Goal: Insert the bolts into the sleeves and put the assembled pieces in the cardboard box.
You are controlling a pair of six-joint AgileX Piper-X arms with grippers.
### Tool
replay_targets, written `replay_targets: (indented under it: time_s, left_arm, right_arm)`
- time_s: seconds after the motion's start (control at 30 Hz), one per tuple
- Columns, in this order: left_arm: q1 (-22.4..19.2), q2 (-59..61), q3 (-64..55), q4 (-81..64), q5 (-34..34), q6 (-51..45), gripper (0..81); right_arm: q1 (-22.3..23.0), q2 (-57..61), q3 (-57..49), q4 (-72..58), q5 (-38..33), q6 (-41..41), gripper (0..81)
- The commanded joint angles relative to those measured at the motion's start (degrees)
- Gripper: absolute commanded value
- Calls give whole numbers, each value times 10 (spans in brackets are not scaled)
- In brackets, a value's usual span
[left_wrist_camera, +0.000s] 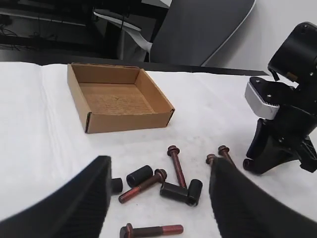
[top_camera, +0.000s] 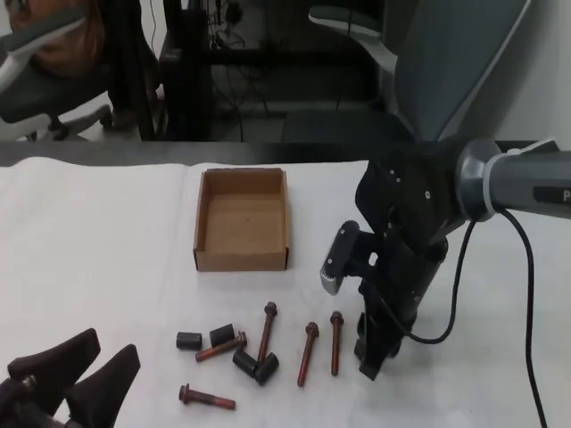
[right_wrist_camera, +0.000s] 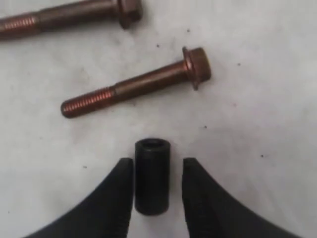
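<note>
My right gripper (right_wrist_camera: pixel 157 166) stands open, tips down at the cloth, with a black sleeve (right_wrist_camera: pixel 152 176) lying between its fingers; a narrow gap shows on one side. Just beyond lie two copper bolts (right_wrist_camera: pixel 136 82). In the high view that gripper (top_camera: pixel 370 358) is right of the bolts (top_camera: pixel 308 352) and loose black sleeves (top_camera: pixel 245 361) scattered on the near cloth. The cardboard box (top_camera: pixel 212 259) sits behind them with nothing in it. My left gripper (top_camera: pixel 85 376) hangs open at the near left, holding nothing. Its fingers (left_wrist_camera: pixel 74 208) frame the pile and the box (left_wrist_camera: pixel 129 121).
A white cloth (top_camera: pixel 98 241) covers the bench. The right arm's cable (top_camera: pixel 526 294) loops down over the cloth at the far right. Office chairs (top_camera: pixel 53 80) and a dark frame stand behind the bench's back edge.
</note>
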Motion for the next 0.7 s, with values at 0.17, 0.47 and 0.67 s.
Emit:
replay_targets:
  time_s: [0.17,0.47,0.67]
  left_arm:
    - [1,1,-6,-8,5,-1,553]
    - [1,26,-6,-8,5,-114,553]
    - [-29,86,-6,-13,9,-258,532]
  right_arm:
    - [1,3,8,-24,-20,-6,300]
    - [1,53,8,-2,7,-5,7]
    - [1,38,8,3,26,32,6]
